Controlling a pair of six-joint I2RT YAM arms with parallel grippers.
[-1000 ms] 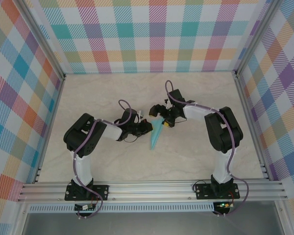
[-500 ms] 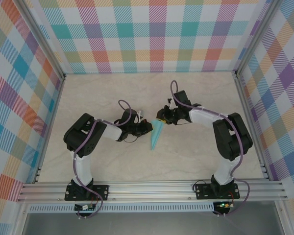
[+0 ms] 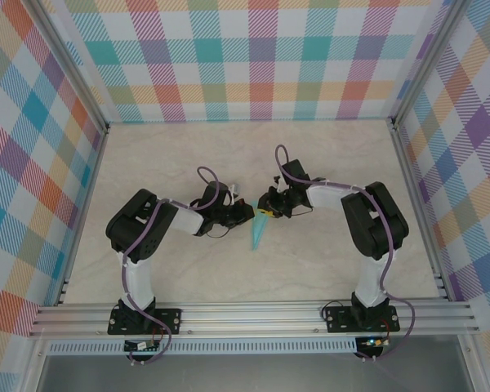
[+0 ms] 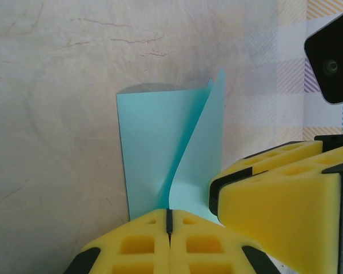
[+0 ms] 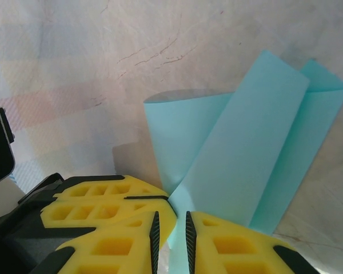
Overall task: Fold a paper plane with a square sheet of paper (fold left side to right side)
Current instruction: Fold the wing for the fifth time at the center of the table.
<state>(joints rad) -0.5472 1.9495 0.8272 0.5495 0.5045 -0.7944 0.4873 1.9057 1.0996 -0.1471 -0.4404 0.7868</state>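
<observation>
The square sheet of paper is folded into a slim turquoise paper plane [image 3: 256,237] lying mid-table, its point toward the near edge. My left gripper [image 3: 250,214] is shut on its far end from the left. In the left wrist view the yellow pads [image 4: 131,245] meet on the plane's centre crease [image 4: 160,148], and one wing curls upward. My right gripper [image 3: 266,209] comes from the right at the same end. Its jaws [image 5: 170,234] stand at a narrow gap with a raised flap of the plane [image 5: 246,154] between them. The two grippers' fingers nearly touch.
Plaid walls [image 3: 245,57] close the table on three sides. An aluminium rail [image 3: 253,314] runs along the near edge by the arm bases. Bare marble tabletop [image 3: 188,155] lies around the plane.
The right gripper's jaws have closed from wide open to a narrow gap and it has shifted down onto the plane's far end. The left gripper has stayed shut in place.
</observation>
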